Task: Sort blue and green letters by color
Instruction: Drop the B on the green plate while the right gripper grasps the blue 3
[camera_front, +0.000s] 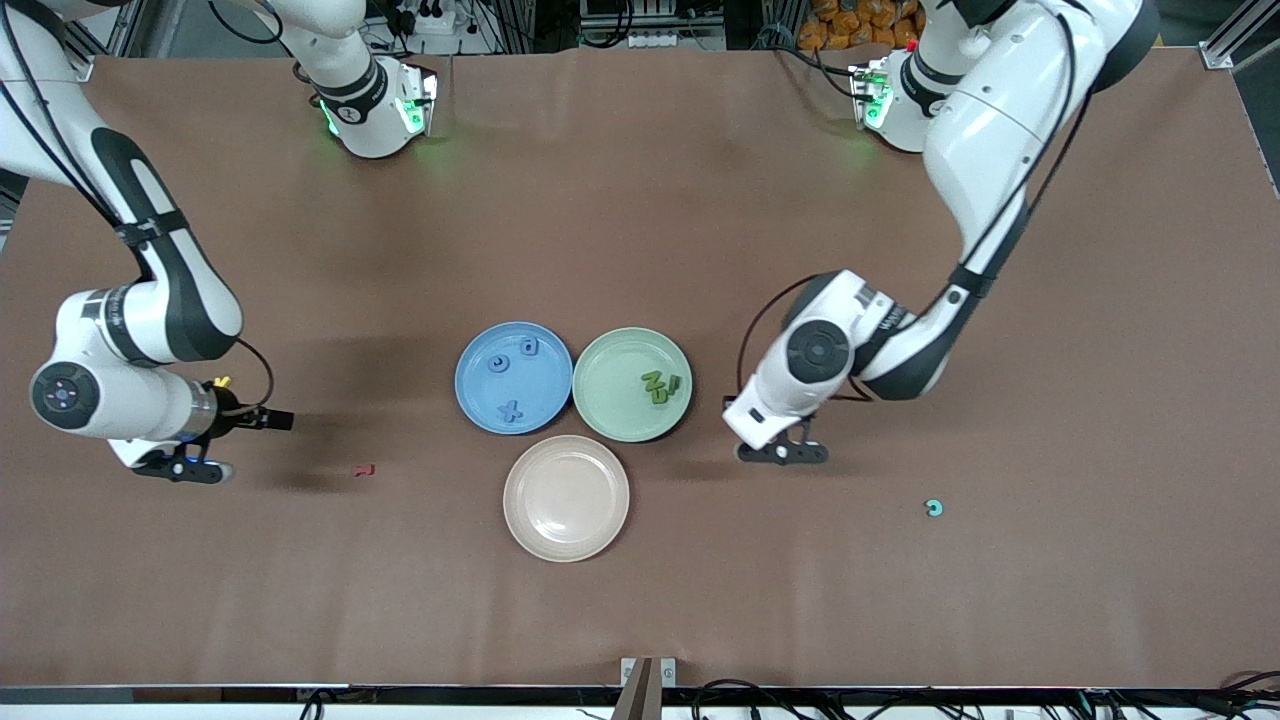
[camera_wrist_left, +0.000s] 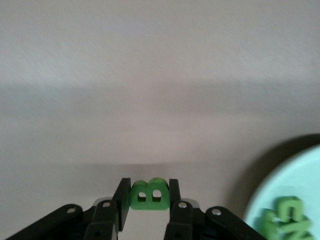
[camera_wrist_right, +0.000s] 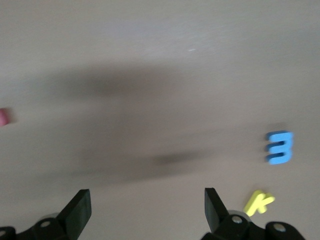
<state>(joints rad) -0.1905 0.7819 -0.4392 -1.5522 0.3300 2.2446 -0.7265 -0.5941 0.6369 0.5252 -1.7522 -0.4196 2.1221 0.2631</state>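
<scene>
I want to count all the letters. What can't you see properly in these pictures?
- Front view: the left pincer, beside the green plate, hides its green B.
- Front view: the right arm hides the blue 3 and yellow K near the open right pincer.
- Front view: the green letters on that plate are too small to read.
- Right wrist view: the edge cuts off the red letter.

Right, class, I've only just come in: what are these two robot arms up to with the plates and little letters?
They are sorting toy letters by color. The left gripper holds a green letter B between its fingers, beside the green plate, which already holds green letters. The blue plate holds three blue letters. The beige plate has none. The right gripper hangs open over the table at its own end, near a blue letter and a yellow letter.
</scene>
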